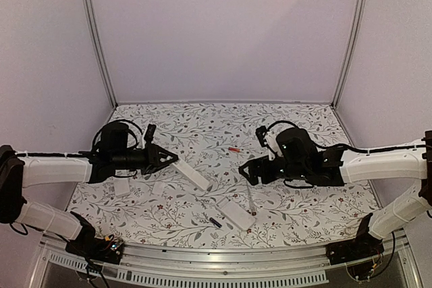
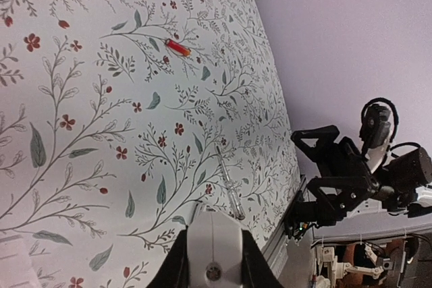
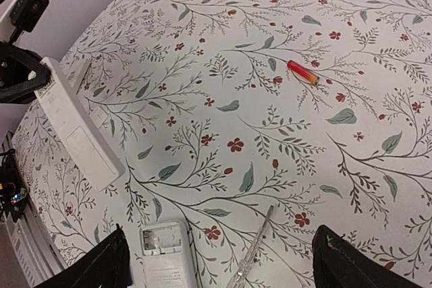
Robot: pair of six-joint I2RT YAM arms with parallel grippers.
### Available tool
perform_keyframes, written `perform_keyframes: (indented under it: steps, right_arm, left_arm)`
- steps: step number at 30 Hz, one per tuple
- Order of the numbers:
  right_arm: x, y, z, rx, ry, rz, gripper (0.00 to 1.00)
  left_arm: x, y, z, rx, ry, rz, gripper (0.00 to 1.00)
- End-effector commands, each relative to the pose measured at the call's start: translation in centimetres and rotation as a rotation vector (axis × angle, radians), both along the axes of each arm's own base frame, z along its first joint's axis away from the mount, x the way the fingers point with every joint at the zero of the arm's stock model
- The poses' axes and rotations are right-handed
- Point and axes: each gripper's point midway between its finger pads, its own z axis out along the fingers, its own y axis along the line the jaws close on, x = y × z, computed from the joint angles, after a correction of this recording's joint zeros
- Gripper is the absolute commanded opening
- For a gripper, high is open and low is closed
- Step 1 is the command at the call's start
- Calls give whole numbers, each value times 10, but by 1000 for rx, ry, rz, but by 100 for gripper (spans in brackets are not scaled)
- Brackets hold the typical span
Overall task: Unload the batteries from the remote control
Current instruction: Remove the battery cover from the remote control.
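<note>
- Small dark battery (image 1: 215, 222): lies flat on the flowered table (image 1: 202, 123) close to the near rail and just left of the lying remote. It is too small to be sure of the colour; it may be black.
- Lying remote (image 1: 236, 212): white and flat on the table, with its battery bay uncovered and facing up.
- Clear stick tool (image 1: 251, 200): thin, and lies just beside the lying remote on its right. Its far end reaches under the right gripper.
- Two small white flat pieces (image 1: 121, 187): lie on the table below the left arm, near each other.
- Right gripper (image 1: 247, 170): hovers over the table beyond the lying remote, fingers spread wide with nothing between them. Its black wrist hides the table behind it.
- Left gripper (image 1: 170, 159): pinched narrow on one end of the held remote (image 1: 192, 174). This white bar slants out toward the middle of the table and covers part of the pattern between the two grippers.
- Red battery (image 1: 233, 148): lies alone on open table beyond both grippers, well apart from either remote. Nothing touches it.
</note>
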Motion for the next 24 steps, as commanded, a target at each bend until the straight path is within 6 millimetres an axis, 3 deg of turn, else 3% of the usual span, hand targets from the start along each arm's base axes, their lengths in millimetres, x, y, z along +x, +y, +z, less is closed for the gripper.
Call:
perform_keyframes:
  steps: [1,7,11,19,24]
  right_arm:
    - [9,-17,4,112,62,-90,93]
    - [8,-33,-31,11,160,-176,90]
    - [1,-27,-36,52,201,-152,90]
    - [4,15,6,296,211,-71,96]
    - [2,42,45,473,188,-26,97]
  left_arm:
    - [3,9,18,-48,-127,-29,0]
    - [5,25,-2,-27,-105,-20,0]
    - [1,23,1,-75,-125,-48,0]
    - [-6,20,44,-208,-246,-66,0]
    - [-8,22,80,-307,-317,-4,0]
